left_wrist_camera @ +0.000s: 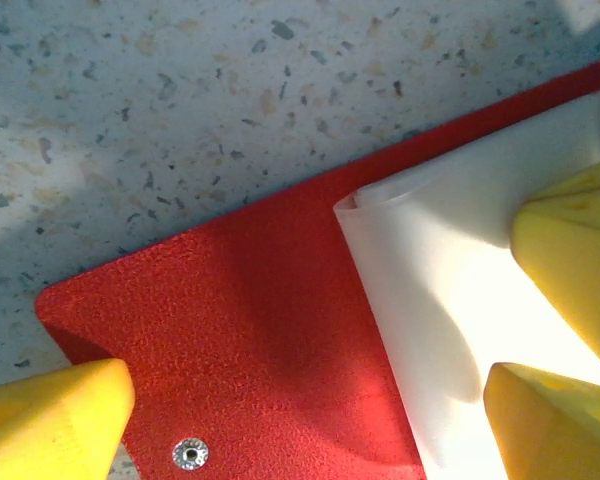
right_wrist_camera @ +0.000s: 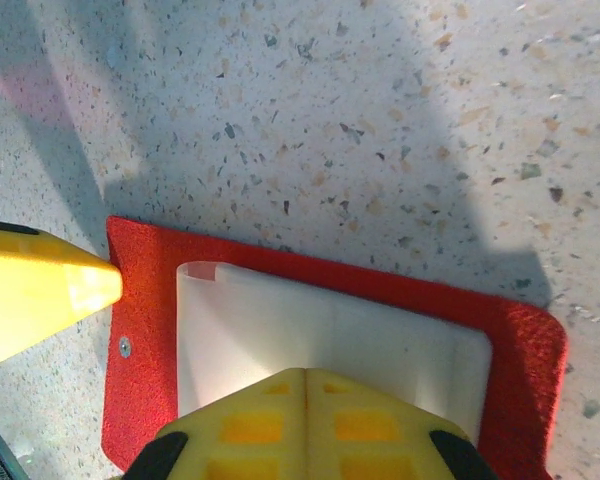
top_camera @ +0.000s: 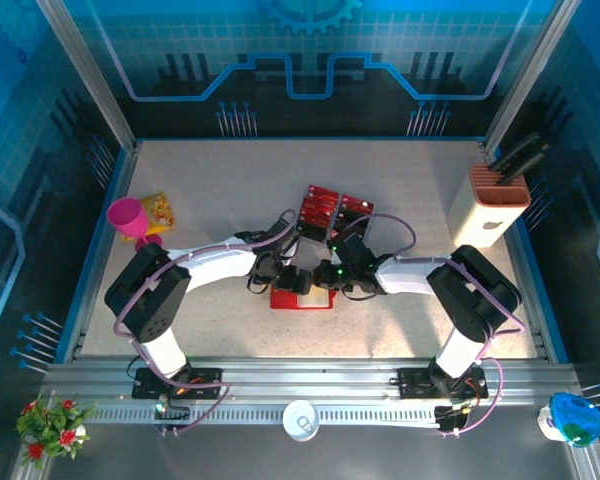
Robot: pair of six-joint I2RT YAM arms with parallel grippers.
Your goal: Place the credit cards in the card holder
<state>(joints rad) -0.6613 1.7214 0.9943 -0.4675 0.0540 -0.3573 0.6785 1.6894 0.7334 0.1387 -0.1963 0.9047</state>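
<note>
My left pincer (left_wrist_camera: 310,385) open astride the red card holder (left_wrist_camera: 230,300) at the middle of the worktop (top_camera: 210,190), my right pincer (right_wrist_camera: 305,378) closed, tips on its white lining (right_wrist_camera: 320,325), credit cards (top_camera: 330,207) just beyond, toward the far edge

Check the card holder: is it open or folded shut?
Open. The card holder lies spread flat on the table, its snap stud and pale inner pocket exposed.

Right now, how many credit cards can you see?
Several. The cards lie just beyond the card holder, in two columns side by side. More may be stacked or hidden under the arms.
</note>
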